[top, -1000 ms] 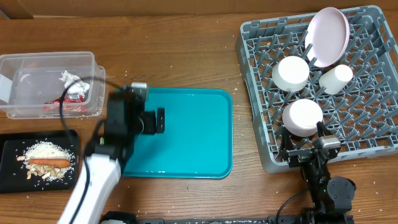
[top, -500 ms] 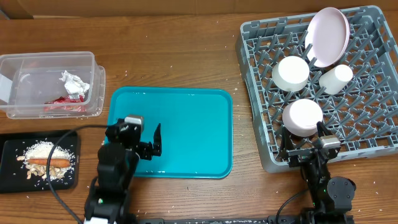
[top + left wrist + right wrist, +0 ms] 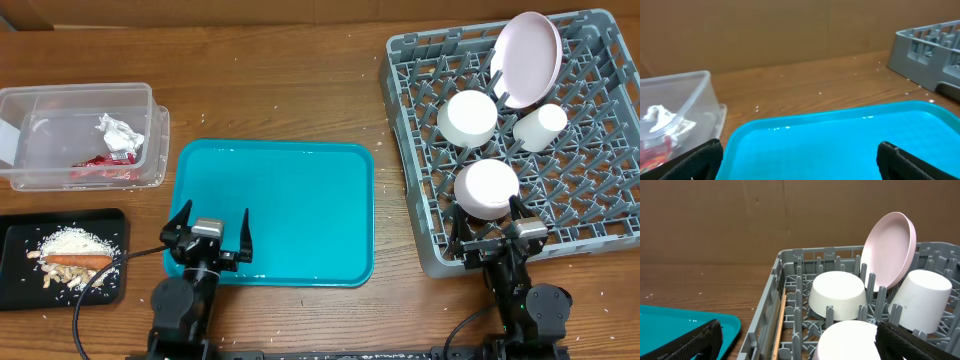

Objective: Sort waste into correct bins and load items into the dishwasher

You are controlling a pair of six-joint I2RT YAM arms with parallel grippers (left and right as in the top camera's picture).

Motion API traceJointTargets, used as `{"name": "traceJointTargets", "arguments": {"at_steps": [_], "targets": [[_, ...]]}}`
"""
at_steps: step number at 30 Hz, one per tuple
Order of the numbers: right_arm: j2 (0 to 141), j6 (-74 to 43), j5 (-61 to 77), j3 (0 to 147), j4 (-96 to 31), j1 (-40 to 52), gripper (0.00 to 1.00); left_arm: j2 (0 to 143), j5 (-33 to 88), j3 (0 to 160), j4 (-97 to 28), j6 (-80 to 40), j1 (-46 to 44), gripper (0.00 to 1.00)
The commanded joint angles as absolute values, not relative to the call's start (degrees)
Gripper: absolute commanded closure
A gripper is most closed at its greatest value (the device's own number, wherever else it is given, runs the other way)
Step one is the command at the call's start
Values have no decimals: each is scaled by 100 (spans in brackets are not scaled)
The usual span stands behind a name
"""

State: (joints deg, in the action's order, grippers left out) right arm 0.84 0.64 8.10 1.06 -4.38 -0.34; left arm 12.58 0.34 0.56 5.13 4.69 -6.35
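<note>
The grey dish rack holds the plate upright, two upturned bowls and the cup. In the right wrist view a chopstick lies along the rack's left wall. The clear tub holds the paper wad and red wrapper. The black tray holds rice and the sausage. My left gripper is open and empty over the teal tray's front left. My right gripper is open and empty at the rack's front edge.
The teal serving tray lies bare in the middle, also in the left wrist view. Small white crumbs are scattered over the wooden table.
My left arm has drawn back from beside the tub toward the table's front edge, and its gripper now rests open over the teal tray's front left. The right arm has not moved.
</note>
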Motion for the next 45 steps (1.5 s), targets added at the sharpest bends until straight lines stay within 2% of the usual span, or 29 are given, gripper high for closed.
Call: {"name": "traceJointTargets", "arguments": {"at_steps": [1, 3, 8, 16, 45], "targets": [[16, 91, 762, 47, -416, -51, 0, 840, -36, 27, 27, 556, -473, 0], [16, 91, 762, 47, -416, -49, 0, 484, 8, 30, -434, 556, -329, 0], [16, 91, 760, 47, -416, -51, 0, 14, 1, 30, -445, 558, 62, 0], [16, 91, 760, 47, -416, -49, 0, 19, -1, 30, -447, 561, 733, 0], [16, 91, 760, 47, -416, -51, 0, 25, 1, 30, -445, 558, 749, 0]]}}
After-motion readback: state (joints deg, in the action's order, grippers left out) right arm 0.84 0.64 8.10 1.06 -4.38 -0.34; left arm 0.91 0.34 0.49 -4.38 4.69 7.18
